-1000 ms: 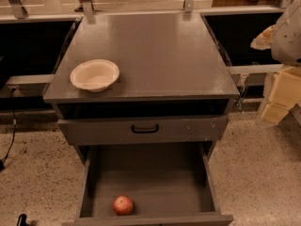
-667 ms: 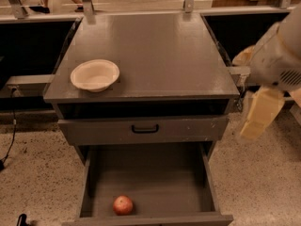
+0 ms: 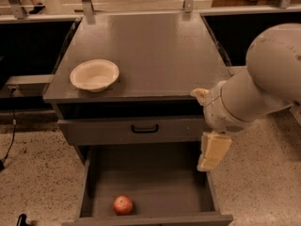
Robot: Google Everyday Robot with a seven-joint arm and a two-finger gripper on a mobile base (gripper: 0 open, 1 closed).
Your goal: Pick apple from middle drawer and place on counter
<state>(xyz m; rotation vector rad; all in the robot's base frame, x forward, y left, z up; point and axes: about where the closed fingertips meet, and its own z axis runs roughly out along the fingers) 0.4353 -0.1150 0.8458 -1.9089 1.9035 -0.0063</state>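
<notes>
The small red apple (image 3: 122, 205) lies on the floor of the open middle drawer (image 3: 155, 178), near its front edge and left of centre. The grey counter (image 3: 150, 46) is the flat top of the cabinet above. My arm reaches in from the right. The cream gripper (image 3: 214, 152) hangs down over the drawer's right side wall, well to the right of the apple and above it. It holds nothing that I can see.
A cream bowl (image 3: 94, 75) sits on the counter near its front left. A closed drawer front with a black handle (image 3: 144, 128) lies between the counter and the open drawer. Dark recesses flank the cabinet. A black cable (image 3: 10, 140) runs on the speckled floor at left.
My arm has swung in from the right edge, moving left and down. The gripper now hangs beside the open drawer's right wall. The apple and the bowl have not moved.
</notes>
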